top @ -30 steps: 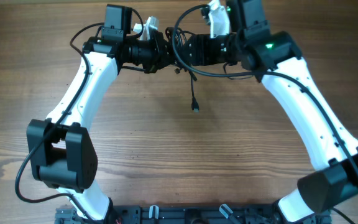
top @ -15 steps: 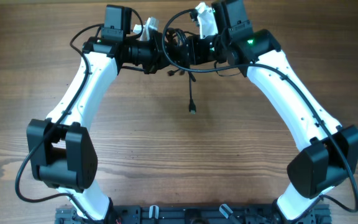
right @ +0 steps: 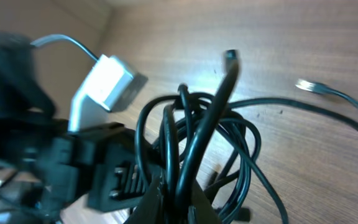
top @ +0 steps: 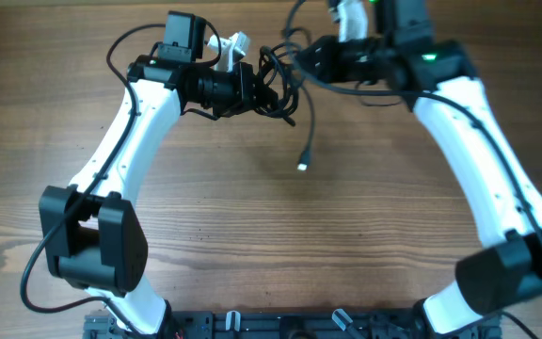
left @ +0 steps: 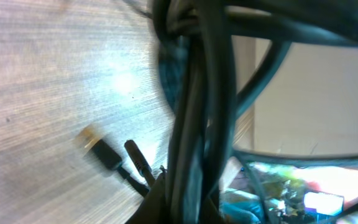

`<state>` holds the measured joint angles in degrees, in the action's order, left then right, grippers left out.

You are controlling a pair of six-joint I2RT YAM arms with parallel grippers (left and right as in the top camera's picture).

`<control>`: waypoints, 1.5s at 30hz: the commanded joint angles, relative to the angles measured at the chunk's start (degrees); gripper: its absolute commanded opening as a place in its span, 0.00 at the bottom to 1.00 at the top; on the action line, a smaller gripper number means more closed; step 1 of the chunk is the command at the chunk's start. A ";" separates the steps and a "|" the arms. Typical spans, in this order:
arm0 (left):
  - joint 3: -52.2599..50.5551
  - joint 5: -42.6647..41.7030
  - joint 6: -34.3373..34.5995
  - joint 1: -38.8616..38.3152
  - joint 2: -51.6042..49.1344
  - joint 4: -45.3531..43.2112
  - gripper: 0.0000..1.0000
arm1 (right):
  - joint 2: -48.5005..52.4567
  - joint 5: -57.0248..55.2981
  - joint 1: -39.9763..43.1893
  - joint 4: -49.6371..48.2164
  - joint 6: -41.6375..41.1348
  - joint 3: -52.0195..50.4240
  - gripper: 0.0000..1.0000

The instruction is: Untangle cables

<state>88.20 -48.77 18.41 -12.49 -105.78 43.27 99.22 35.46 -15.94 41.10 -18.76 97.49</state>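
The cables [top: 273, 83] are a tangled bunch of thin black cords held above the table at the far middle. My left gripper [top: 256, 88] is shut on the bunch from the left, and cords [left: 191, 112] fill the left wrist view between its fingers. My right gripper [top: 301, 56] is shut on a couple of strands [right: 188, 143] from the right, with the loops spreading beyond its fingertips. One cord hangs down to a plug end [top: 302, 167]. A silver-tipped plug [right: 306, 85] trails to the right in the right wrist view.
Wooden table [top: 280, 245] lies under both arms. Two small plug ends [left: 107, 152] hang just over the wood in the left wrist view. The left gripper's black body [right: 95, 171] sits close to the right fingers. The arm bases stand at the near edge.
My right gripper closed on strands of the bunch, then drew back to the right and farther away. The bunch and the hanging plug shifted slightly right. The left gripper stayed shut.
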 commanded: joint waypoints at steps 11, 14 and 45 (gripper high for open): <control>-0.22 12.41 -13.68 1.05 -0.09 2.49 0.04 | -6.43 1.16 11.67 2.27 -2.05 2.40 0.04; -0.22 12.44 -7.61 1.07 -0.09 2.67 0.04 | -6.45 0.74 9.49 3.87 1.46 2.40 0.32; -0.22 -10.23 13.29 1.05 -0.09 -2.60 0.04 | 9.25 -9.79 -9.49 2.69 -0.98 2.25 0.36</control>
<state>88.20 -51.75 35.70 -11.51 -105.86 41.10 106.06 26.94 -25.36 44.31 -19.46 98.80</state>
